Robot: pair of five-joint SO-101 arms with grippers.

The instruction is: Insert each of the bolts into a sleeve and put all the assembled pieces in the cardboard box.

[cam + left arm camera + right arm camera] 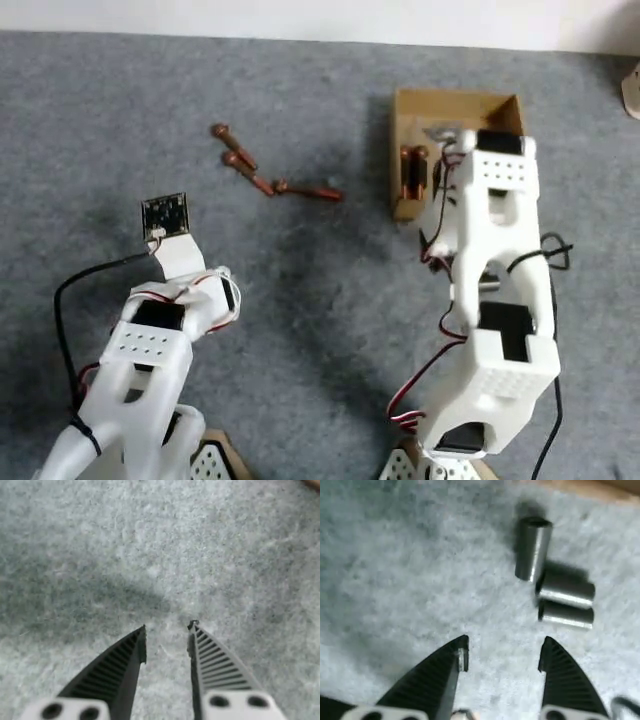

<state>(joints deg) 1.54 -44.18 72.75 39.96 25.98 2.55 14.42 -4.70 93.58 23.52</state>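
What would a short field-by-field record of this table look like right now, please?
Surface: grey carpet
Loose bolts: three, copper-coloured, lying on the carpet apart from the box, none in a sleeve
Sleeves: three, dark metal, lying close together on the carpet
Cardboard box: holds copper pieces against one wall; cannot tell if they are sleeved
Left pincer: open, empty, over bare carpet
Right pincer: open, empty, just short of the Sleeves
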